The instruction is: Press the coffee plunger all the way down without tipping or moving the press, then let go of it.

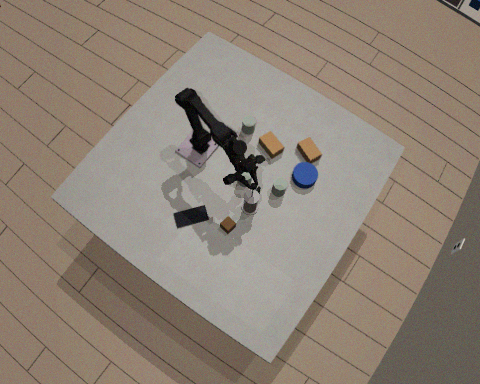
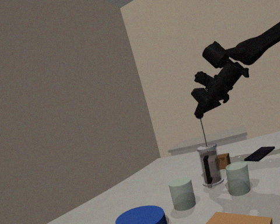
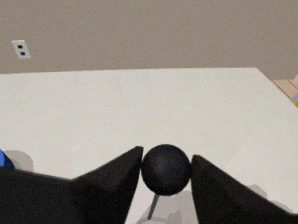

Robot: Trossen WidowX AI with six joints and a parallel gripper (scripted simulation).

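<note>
The coffee press (image 2: 210, 166) stands upright near the middle of the tabletop (image 1: 304, 260), between two pale cylinders. Above it the rod is fully raised. The jaws pinch the plunger knob (image 3: 166, 169); pressing down and releasing remain.
</note>
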